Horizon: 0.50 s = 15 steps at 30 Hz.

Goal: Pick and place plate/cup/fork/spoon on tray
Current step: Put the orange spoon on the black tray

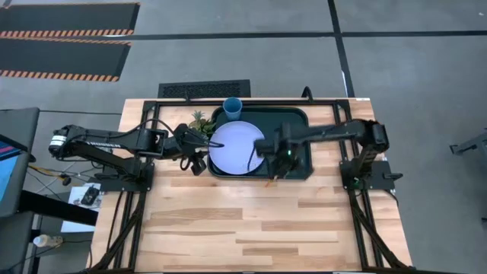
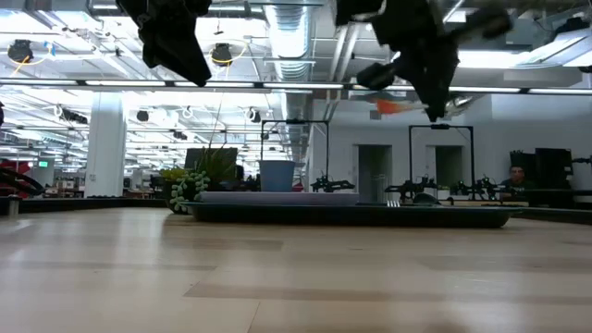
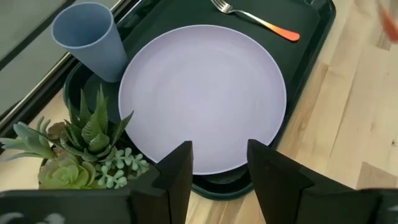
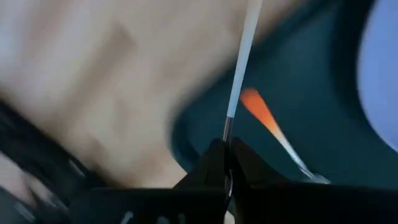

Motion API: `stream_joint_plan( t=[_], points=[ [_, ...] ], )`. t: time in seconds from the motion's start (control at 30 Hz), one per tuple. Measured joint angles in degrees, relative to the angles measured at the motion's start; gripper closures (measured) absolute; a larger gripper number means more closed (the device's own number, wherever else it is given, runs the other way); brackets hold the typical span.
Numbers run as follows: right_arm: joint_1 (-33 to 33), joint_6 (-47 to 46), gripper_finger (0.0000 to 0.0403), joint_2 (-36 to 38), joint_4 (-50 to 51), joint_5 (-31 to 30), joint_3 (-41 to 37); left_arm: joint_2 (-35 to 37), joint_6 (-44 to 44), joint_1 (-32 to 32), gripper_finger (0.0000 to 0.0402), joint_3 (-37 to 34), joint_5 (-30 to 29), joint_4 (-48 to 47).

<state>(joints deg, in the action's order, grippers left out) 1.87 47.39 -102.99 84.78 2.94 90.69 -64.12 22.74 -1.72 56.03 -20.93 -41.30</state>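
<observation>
The lavender plate [image 1: 236, 148] lies on the dark tray [image 1: 300, 164]. The blue cup [image 1: 232, 106] stands upright at the tray's far left corner. The fork [image 3: 249, 15] lies flat on the tray to the right of the plate. My right gripper [image 1: 280, 161] hovers over the tray's near right part, shut on the spoon [image 4: 241, 59]. My left gripper [image 1: 199, 160] is open and empty, above the tray's left edge beside the plate; the left wrist view shows its fingers apart around [image 3: 217, 180]. My right gripper pinches the spoon's thin silver stem [image 4: 230, 121] between its two fingertips, coming from above. The stem runs on ahead of the fingers and the bowl is out of frame. An orange handle end [image 2: 404, 106] sticks out beside the gripper. The spoon is lifted clear above the tray.
A green succulent ornament [image 1: 199, 122] stands on the table against the tray's left side, close to my left gripper. The wooden table [image 1: 259, 228] stretches toward the near edge. A black frame runs along the table's far edge behind the tray.
</observation>
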Motion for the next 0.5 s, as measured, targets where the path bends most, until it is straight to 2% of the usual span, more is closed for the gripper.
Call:
stream_joint_plan(
  t=[0.17, 0.33, 0.5],
  points=[
    [9.0, 27.6, 0.0393, -0.6, 5.7, -4.8, -0.2, 0.0, 0.2, 0.0, 0.026, 0.0, -1.0, 0.0],
    [16.2, 34.9, 0.0393, -2.8, 4.0, -11.7, -0.3, 0.0, 0.3, 0.0, 0.026, 0.0, -2.7, 0.0],
    [21.3, 38.2, 0.0395, -9.2, 4.9, -12.5, -0.4, 0.0, 0.1, 0.3, 0.026, 0.0, -4.4, 0.0]
  ],
)
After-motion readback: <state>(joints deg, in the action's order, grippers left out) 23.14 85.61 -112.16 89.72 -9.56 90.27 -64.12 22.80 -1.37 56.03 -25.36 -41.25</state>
